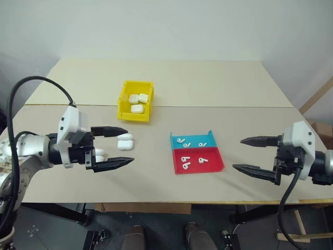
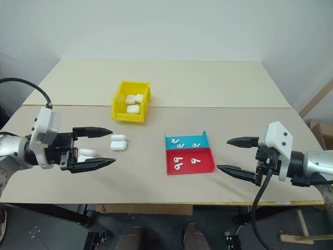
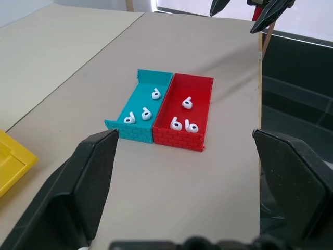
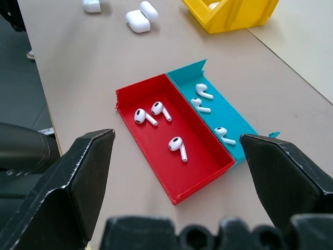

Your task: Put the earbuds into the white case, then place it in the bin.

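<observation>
Glossy comma-shaped earbuds (image 4: 158,109) lie in brick-textured red and blue trays (image 4: 200,156); both grippers' jaws gape wide, empty.

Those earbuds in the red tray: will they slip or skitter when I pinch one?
The earbuds look glossy and tiny beside the open right end effector, so probably slippery. Rounded heads suggest they may roll; they look very light, so probably easily flicked.

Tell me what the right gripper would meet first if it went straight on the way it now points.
Probably the red tray holding three earbuds: the open right gripper points leftward and slightly down at it across bare table. Depth is unclear, so it might touch the tabletop first.
</observation>
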### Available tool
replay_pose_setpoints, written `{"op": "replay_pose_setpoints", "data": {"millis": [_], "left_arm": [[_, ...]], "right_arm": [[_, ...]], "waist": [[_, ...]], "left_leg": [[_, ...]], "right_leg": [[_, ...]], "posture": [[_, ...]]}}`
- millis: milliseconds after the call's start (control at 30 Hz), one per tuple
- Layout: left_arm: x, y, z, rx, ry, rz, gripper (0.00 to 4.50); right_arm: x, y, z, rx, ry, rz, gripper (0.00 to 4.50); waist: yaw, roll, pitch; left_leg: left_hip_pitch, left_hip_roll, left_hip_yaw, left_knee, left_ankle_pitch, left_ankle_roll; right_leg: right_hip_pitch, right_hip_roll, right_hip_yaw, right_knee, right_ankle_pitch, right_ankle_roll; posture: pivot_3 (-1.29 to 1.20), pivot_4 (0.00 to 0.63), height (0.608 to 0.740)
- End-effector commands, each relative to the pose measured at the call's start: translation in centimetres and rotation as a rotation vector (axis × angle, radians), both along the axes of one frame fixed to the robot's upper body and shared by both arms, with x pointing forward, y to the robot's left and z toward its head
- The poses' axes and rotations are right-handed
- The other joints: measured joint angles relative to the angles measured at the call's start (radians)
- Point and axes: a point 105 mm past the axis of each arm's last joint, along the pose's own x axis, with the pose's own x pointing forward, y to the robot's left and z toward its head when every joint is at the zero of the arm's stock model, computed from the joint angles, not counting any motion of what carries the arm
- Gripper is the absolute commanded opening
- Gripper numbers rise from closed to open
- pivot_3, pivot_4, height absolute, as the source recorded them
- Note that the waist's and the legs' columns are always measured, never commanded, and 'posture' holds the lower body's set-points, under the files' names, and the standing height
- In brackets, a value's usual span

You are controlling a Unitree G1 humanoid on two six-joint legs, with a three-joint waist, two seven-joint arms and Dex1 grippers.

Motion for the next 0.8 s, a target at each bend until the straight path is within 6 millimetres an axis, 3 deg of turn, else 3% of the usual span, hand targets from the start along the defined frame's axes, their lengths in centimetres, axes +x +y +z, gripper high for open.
{"op": "replay_pose_setpoints", "data": {"millis": [33, 433, 600, 800], "left_arm": [[0.3, -0.1, 1.0, -0.040, -0.037, 0.001, 4.50], [0.8, 1.6, 1.7, -0.045, 0.023, 0.061, 4.50], [1.8, 3.7, 0.6, 0.157, 0.184, 0.266, 4.50], [3.8, 4.5, 0.7, 0.256, 0.365, 0.534, 4.50]], "right_arm": [[-0.3, 0.2, 1.1, 0.001, -0.059, 0.012, 4.47], [0.0, 0.2, 1.3, -0.003, -0.070, 0.014, 4.47], [0.0, 0.4, 1.8, -0.002, -0.063, 0.000, 4.47], [-0.2, 0.7, 1.0, 0.010, -0.052, -0.015, 4.47]], "waist": [[0.000, 0.000, 0.000], [-0.001, 0.000, 0.000], [-0.005, -0.001, 0.000], [0.005, -0.001, 0.001]], "left_leg": [[0.000, 0.000, 0.000, 0.000, 0.000, 0.000], [0.000, 0.000, 0.000, 0.000, 0.000, 0.000], [0.000, 0.000, -0.001, 0.000, 0.000, 0.000], [0.000, 0.000, -0.002, 0.000, 0.000, 0.000]], "right_leg": [[0.000, 0.000, 0.000, 0.000, 0.000, 0.000], [0.000, 0.000, 0.000, 0.000, 0.000, 0.001], [0.000, 0.000, 0.000, 0.000, -0.002, 0.003], [0.000, 0.000, -0.001, 0.000, -0.002, 0.004]], "posture": [[0.00, 0.150, 0.740], [0.00, 0.150, 0.740], [0.00, 0.150, 0.740], [0.00, 0.150, 0.740]]}}
